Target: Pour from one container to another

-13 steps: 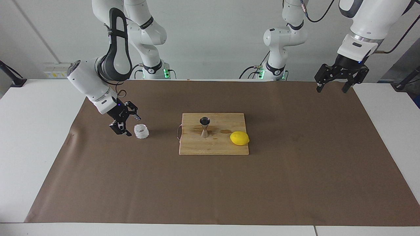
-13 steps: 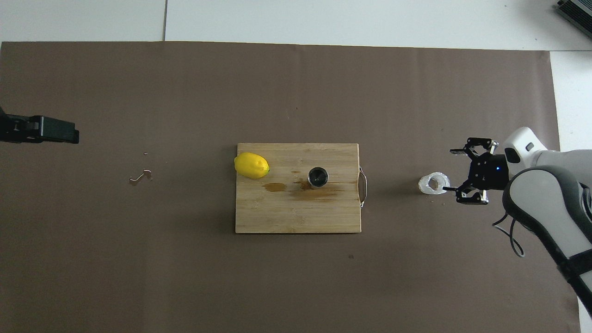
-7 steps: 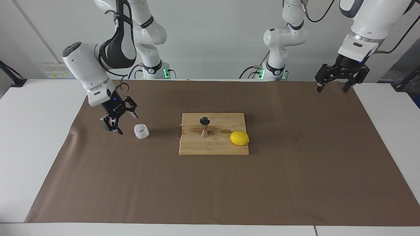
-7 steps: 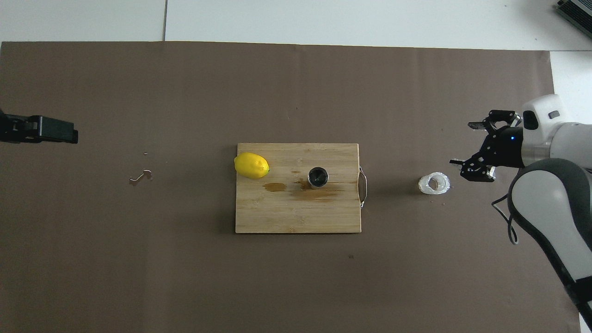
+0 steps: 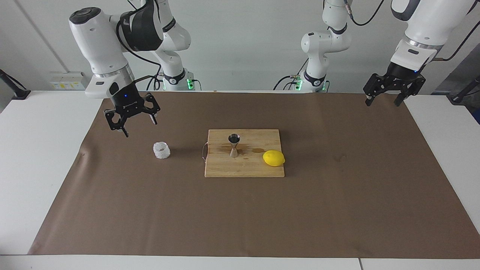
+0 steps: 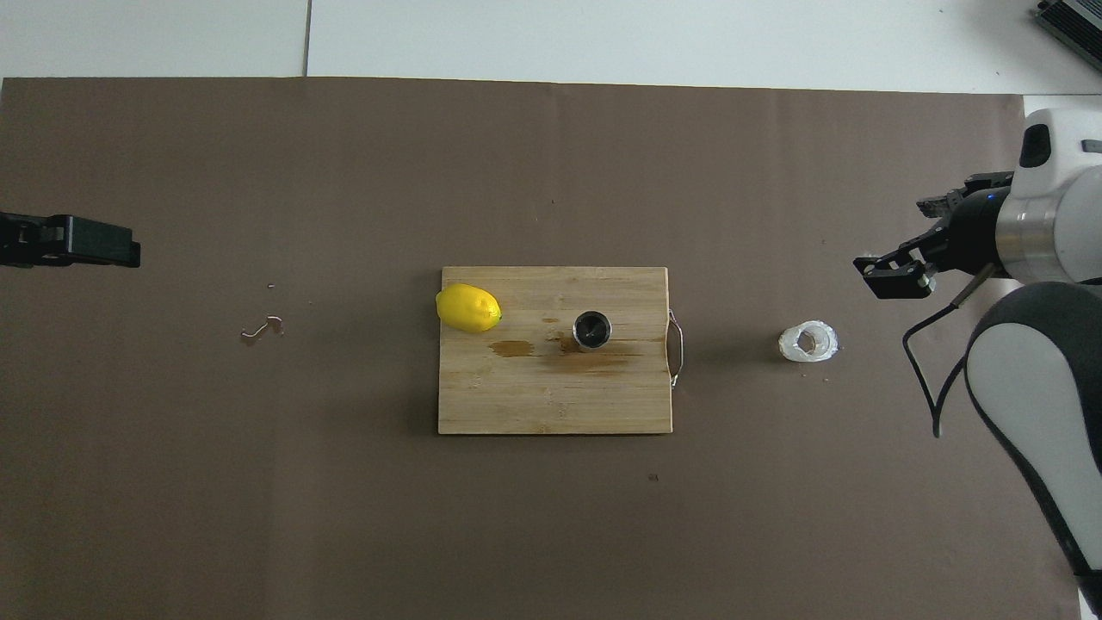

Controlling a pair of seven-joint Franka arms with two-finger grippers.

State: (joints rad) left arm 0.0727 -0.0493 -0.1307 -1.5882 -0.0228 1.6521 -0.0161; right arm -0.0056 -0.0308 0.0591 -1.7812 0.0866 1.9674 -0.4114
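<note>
Right end effector raised over mat near glass cup — fingers apart, empty, jigger upright on board, left end effector waiting — fingers apart

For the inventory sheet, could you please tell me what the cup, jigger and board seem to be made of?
Cup: probably clear glass, going by its see-through, frosty, textured wall.
Jigger: polished steel, going by its shiny grey cones.
Board: pale wood, with visible strips and grain, stained beside the jigger.

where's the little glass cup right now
The glass cup stands on the brown mat, beside the cutting board toward the right arm's end of the table; the right gripper hangs open above the mat, apart from it.
</note>
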